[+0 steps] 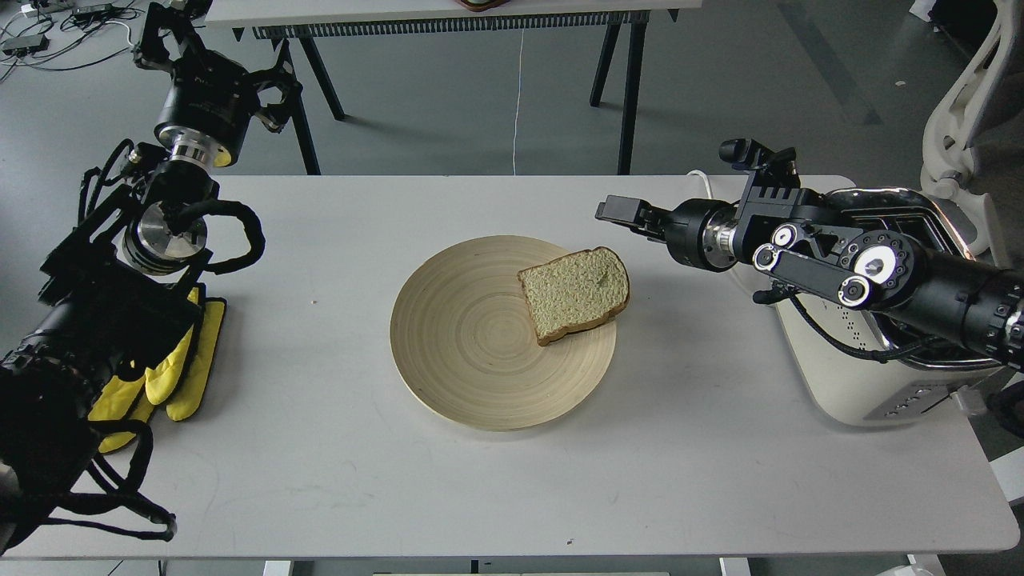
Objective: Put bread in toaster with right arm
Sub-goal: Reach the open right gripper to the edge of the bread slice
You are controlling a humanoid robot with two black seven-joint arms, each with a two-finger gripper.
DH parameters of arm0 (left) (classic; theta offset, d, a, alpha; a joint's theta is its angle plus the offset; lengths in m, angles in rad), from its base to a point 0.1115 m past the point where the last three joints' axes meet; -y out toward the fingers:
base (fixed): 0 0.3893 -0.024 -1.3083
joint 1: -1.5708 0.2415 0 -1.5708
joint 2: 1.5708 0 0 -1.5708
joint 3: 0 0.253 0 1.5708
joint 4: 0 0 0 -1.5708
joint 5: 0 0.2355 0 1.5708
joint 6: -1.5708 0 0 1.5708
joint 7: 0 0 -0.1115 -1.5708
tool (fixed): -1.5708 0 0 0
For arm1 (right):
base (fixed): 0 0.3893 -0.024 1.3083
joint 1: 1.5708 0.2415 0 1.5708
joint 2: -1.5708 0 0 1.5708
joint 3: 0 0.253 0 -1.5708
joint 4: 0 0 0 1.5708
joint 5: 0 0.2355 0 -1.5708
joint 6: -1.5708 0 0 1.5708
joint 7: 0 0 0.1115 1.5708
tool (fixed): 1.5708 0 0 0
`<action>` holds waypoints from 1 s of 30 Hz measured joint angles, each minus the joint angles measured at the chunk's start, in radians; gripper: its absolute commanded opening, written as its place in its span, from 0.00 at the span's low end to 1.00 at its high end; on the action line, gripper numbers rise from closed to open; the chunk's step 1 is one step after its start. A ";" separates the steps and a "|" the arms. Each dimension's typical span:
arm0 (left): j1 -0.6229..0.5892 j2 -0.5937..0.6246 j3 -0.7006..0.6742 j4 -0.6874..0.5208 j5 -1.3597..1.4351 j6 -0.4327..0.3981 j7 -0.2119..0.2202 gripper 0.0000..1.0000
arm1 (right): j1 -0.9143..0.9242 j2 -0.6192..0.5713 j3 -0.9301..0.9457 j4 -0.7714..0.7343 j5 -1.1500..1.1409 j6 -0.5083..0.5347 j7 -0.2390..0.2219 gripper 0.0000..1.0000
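At the far left of the frame the left arm [120,264] is rising along the table's left edge, above a pair of yellow gloves [172,372], and its gripper [172,36] is sitting in the upper left corner, past the table's back edge. It is dark and seen end-on, so I cannot tell whether its jaws are parted; nothing seems to be in them.

In the middle, the round wooden plate [472,352] is lying on the white table [336,480], and the bread [574,294] is lying flat on the plate's upper right part, its crust reaching the rim. So nothing of the task looks done yet: the slice is ungrasped and well apart from the slots.

Right of centre, the right arm [880,276] is reaching in from the right edge, crossing over the toaster [856,384] and hiding most of its chrome top. The right gripper [620,212] is pointing left, hovering above and just right of the bread, empty; its fingers look close together, but I cannot tell for sure.

Grasping, lifting, carrying and dropping in are all left. Open table is lying around the plate on all sides, while the toaster is standing close to the table's right edge.
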 measured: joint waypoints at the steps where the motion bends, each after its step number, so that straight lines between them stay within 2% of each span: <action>1: 0.000 0.000 0.000 0.000 0.000 0.000 0.000 1.00 | -0.002 0.000 -0.005 0.001 0.000 -0.002 -0.002 0.96; 5: 0.000 0.000 0.000 0.000 0.000 0.000 0.000 1.00 | -0.020 -0.002 -0.023 0.003 0.004 -0.005 -0.005 0.90; 9: 0.000 -0.001 0.000 0.000 0.000 0.000 0.000 1.00 | -0.040 0.004 -0.024 0.005 0.009 -0.005 -0.010 0.74; 12: 0.000 -0.001 0.000 0.000 0.000 0.000 0.000 1.00 | -0.051 0.012 -0.026 0.004 0.005 -0.005 -0.028 0.68; 18: -0.001 -0.001 0.000 0.000 -0.001 0.000 0.000 1.00 | -0.067 0.014 -0.027 0.004 0.008 -0.004 -0.040 0.67; 24: -0.001 -0.001 0.000 0.000 -0.001 0.000 -0.002 1.00 | -0.087 0.015 -0.024 0.000 0.007 -0.003 -0.041 0.59; 30: -0.002 -0.001 0.000 0.000 -0.001 0.000 -0.002 1.00 | -0.083 0.024 -0.011 0.003 0.007 -0.006 -0.031 0.59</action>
